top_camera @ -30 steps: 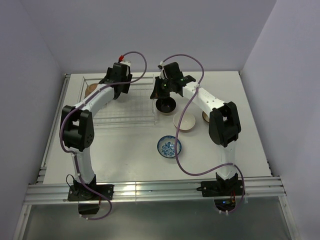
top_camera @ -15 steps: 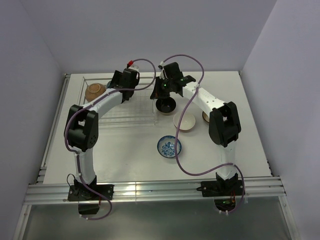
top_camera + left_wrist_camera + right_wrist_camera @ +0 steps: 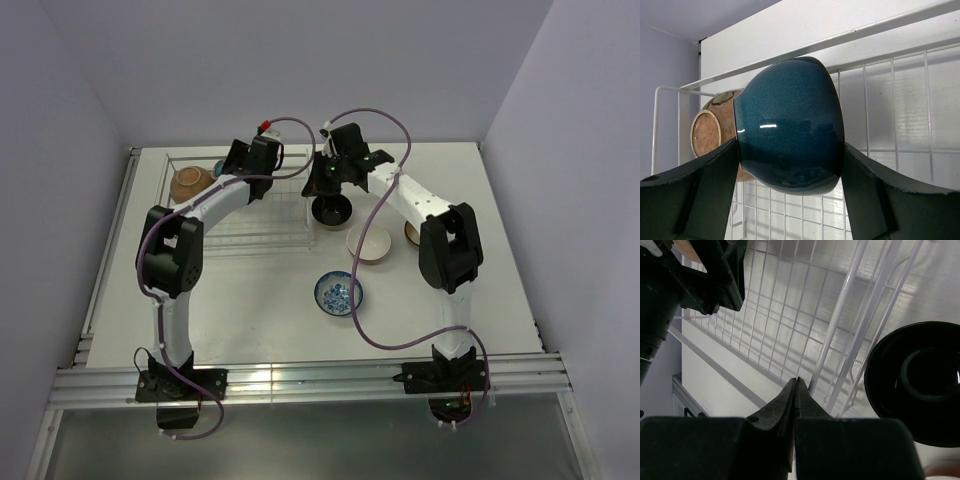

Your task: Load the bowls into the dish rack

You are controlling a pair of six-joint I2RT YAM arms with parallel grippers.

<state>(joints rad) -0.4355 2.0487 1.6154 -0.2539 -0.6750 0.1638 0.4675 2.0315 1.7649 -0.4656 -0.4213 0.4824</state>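
— What's the left gripper (image 3: 789, 150) doing?

— Its jaws are spread wide, and the teal bowl (image 3: 790, 120) sits framed between the two fingertips. The tips lie right at its sides. I can't tell from here whether they press on it.

— Which way is that bowl lying?

— It stands on edge in the rack (image 3: 255, 240), toward the far left corner. Its foot-to-mouth line runs level, from one finger across to the other. The narrow end is turned toward the tan bowl (image 3: 710, 135) and the wide end faces away, toward the right of the rack. The tan bowl is upside down, with its foot ring facing up.

— Anything changed?

— A second ago that gripper hung further left over the rack and hid part of the tan bowl. It has drawn back to the right. From above the tan bowl now shows whole, with a sliver of teal beside it. The right arm hasn't budged.

— And the right gripper (image 3: 796, 382)?

— Closed tight with nothing in it, poised over the rack's right-hand rail. It is just beside the black bowl (image 3: 912, 382) on the table (image 3: 470, 290). The white-lined bowl (image 3: 368, 243) and the patterned bowl (image 3: 338, 293) sit nearer the arms' bases.
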